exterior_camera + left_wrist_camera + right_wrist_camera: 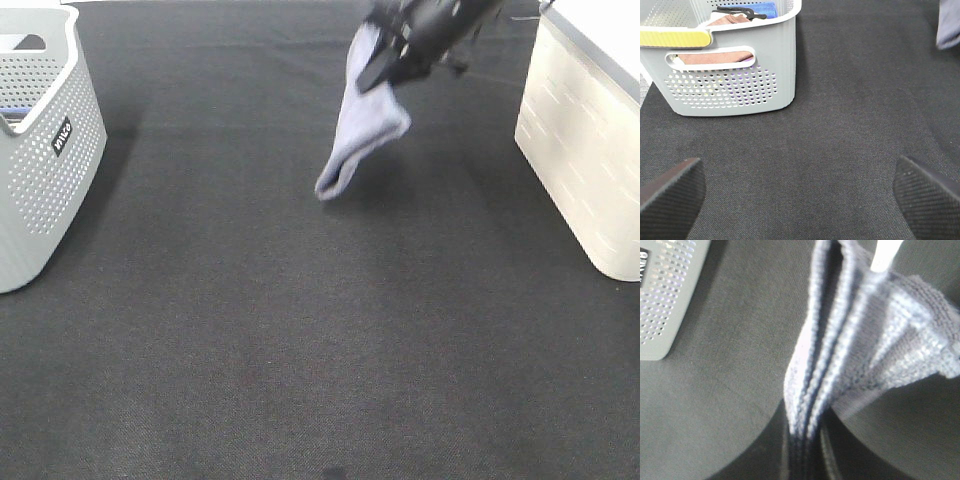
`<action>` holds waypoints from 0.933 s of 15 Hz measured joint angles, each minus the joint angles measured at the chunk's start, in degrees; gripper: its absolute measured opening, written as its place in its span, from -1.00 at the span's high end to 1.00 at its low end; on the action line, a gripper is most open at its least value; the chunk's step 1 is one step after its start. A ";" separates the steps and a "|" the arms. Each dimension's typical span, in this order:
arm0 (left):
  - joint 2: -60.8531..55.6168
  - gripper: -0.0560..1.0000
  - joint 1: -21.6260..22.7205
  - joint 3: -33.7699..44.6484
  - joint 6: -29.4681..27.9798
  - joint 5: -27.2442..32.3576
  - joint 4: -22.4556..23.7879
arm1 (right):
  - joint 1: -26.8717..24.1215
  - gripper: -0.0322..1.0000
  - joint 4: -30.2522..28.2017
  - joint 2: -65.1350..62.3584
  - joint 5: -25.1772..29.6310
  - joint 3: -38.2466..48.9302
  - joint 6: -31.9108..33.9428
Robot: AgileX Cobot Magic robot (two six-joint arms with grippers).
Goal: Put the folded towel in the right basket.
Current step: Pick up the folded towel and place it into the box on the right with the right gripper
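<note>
Hanging from the right gripper [392, 62] near the far edge of the dark mat [300, 350], the folded towel [362, 120] is a pale lavender-blue cloth that droops down and to the left in the high view. Its lower corner ends close to the mat; whether it touches cannot be told. The gripper is blurred in that view, but the right wrist view shows the towel [850, 350] pinched tight between the two dark fingers [800, 460], with its stacked layers running up from the grip as ribbed edges and one side fanning outward. The right basket [585, 150], cream-coloured with a pale rim, stands at the right edge of the mat, apart from the towel, which is outside it and left of it. A grey basket [45, 160] with perforated walls stands at the far left, well apart from the towel. In the left wrist view the left gripper [800, 200] is spread wide with nothing between its textured black fingers [670, 195], and it hangs above bare mat. The grey basket [730, 75] sits just ahead of it, holding a brown cloth [715, 56] and a blue item [762, 9], with a yellow strip [672, 37] along its near rim. A sliver of the towel [949, 25] shows at that view's edge.
</note>
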 joint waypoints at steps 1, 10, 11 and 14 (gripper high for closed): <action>0.00 -0.94 0.00 0.00 0.00 0.00 0.00 | 0.00 0.79 -2.12 -2.58 0.80 0.00 0.74; 0.00 -0.94 0.00 0.00 0.00 0.00 0.00 | -5.50 0.79 -16.73 -23.09 2.35 0.00 3.95; 0.00 -0.94 0.00 0.00 0.00 0.00 0.00 | -7.91 0.79 -16.84 -24.18 2.35 0.00 4.07; 0.00 -0.94 0.00 0.00 0.00 0.00 0.00 | -13.87 0.79 -17.13 -25.21 2.41 0.00 4.53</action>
